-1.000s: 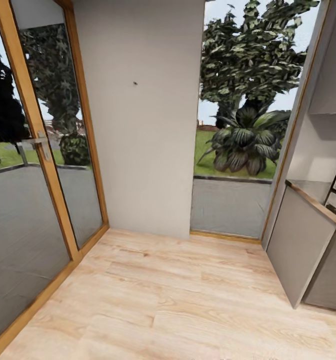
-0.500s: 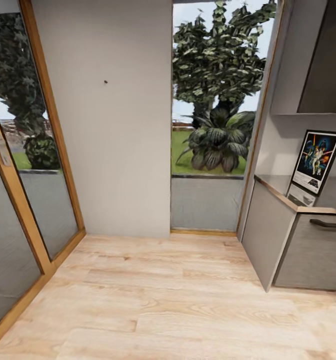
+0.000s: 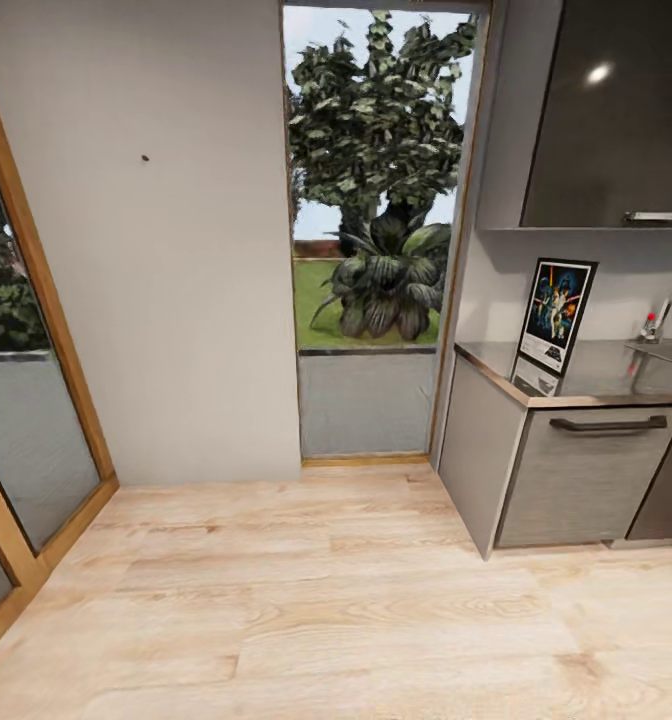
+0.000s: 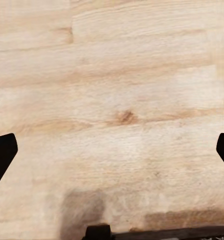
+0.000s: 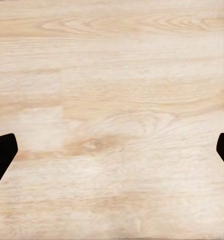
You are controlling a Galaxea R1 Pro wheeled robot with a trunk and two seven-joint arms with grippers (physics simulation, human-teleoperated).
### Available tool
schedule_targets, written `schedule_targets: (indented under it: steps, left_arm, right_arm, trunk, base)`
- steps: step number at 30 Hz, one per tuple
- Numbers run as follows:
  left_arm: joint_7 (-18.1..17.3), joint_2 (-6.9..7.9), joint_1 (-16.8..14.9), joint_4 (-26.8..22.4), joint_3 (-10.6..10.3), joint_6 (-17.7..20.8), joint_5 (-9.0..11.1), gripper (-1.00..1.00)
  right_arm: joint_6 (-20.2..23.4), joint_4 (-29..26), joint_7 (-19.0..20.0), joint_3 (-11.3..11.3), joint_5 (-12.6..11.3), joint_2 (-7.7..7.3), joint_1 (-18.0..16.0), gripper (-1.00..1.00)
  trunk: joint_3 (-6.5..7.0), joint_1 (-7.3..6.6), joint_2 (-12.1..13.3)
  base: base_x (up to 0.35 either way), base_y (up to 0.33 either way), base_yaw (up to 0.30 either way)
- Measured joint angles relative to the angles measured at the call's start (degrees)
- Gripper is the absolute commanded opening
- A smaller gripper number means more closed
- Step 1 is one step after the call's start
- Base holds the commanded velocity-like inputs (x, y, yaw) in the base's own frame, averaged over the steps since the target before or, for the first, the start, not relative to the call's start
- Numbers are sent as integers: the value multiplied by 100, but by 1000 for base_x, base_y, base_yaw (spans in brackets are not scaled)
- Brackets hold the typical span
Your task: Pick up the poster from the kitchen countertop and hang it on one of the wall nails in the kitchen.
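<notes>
the flat rectangular poster [image 3: 557,314] with thin black frame, white border and dark blue artwork stands upright on the glossy grey kitchen countertop [image 3: 586,385], clear of the pale wall behind it, under a dark upper cabinet [image 3: 616,110]. its lower edge rests near the front left end of the slab, and its reflection shows on the surface directly below. further along the slab from the poster are a metal tap [image 3: 666,310] and the rim of a metal sink [image 3: 666,350]. under the slab is a grey cabinet front [image 3: 586,480] with a dark bar handle [image 3: 608,424]. one tiny dark wall nail [image 3: 144,158] shows as a speck high on the plain pale grey wall [image 3: 176,300], well apart from the poster, with a tall glazed opening [image 3: 376,230] onto garden plants between them. a wood-framed glass door [image 3: 16,400] adjoins the wall on the far side from the counter. the left gripper [image 4: 112,150] faces light wood plank floor [image 4: 117,100]; its dark fingertips [image 4: 2,152] sit at opposite edges of the wrist view, spread wide, nothing between them. the right gripper [image 5: 112,150] is likewise spread apart over bare floor, fingertips [image 5: 2,152] at the frame edges, holding nothing. both grippers are well apart from the poster.
</notes>
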Motion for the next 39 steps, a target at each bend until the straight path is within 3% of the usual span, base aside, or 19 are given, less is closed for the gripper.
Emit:
schedule_targets:
  steps: [8, 17, 39]
  left_arm:
    - [4, -8, 1, 0, -1, 0, -5, 100]
    - [8, -9, -3, 8, -9, -1, -6, 100]
    - [8, -11, 0, 9, -1, -1, -6, 100]
  right_arm:
    - [3, 4, -5, 0, 1, 0, 0, 100]
    - [-173, 225, 0, 7, 8, -102, 6, 100]
    - [-205, 248, 0, 2, -7, -117, 2, 100]
  trunk:
    - [0, -1, -1]
    - [0, -2, 0]
    - [0, -1, 0]
  base:
    - [117, -174, -182]
    - [166, -275, -8]
    - [162, -307, 0]
